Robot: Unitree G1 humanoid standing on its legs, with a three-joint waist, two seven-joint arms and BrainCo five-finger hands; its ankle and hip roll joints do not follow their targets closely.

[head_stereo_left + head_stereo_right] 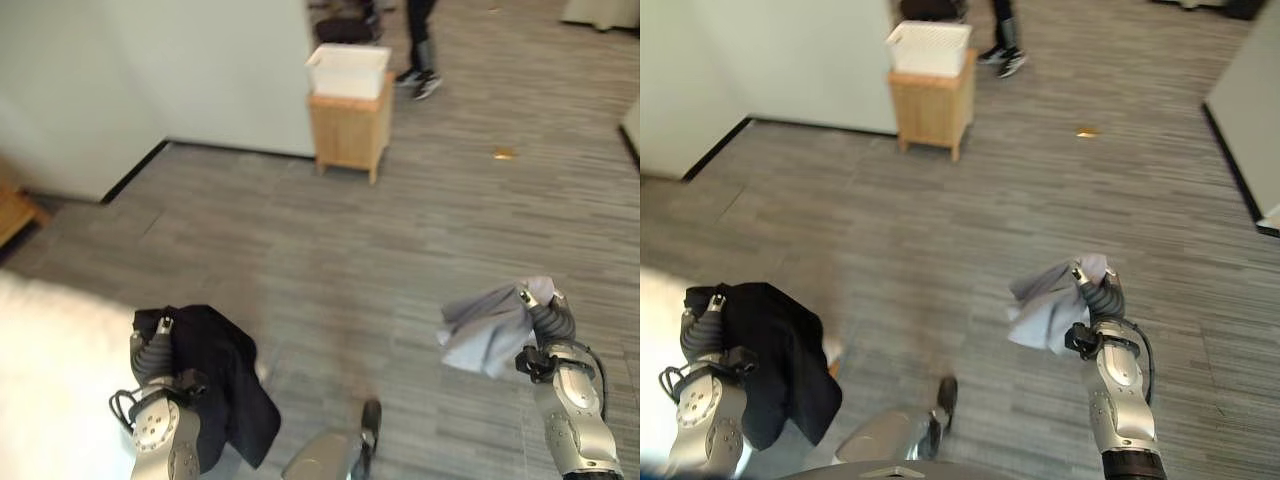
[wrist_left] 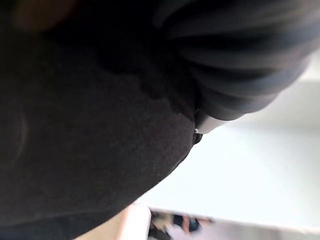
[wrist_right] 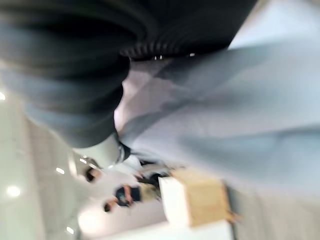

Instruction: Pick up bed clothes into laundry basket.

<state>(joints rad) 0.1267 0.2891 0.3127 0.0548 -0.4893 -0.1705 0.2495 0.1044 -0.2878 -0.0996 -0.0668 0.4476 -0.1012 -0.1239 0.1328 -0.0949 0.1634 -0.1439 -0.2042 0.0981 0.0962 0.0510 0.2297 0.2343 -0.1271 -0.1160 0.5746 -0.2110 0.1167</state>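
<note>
The left hand (image 1: 160, 345) is closed on a black, limp garment (image 1: 225, 375). The right hand (image 1: 545, 315) clutches a crumpled pale blue-grey cloth (image 1: 485, 335). Both hang over grey plank floor, well apart from the white slatted plastic laundry basket (image 1: 348, 70) sitting on a small wooden cabinet (image 1: 348, 135). The black garment hangs from the left hand's closed fingers, which hold it in transit.

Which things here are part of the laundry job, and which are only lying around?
Part of the job:
black garment held in the left hand
pale blue-grey garment at the right hand
white basket on the wooden cabinet

Just lying about:
small yellowish scrap on the floor
person's legs
</note>
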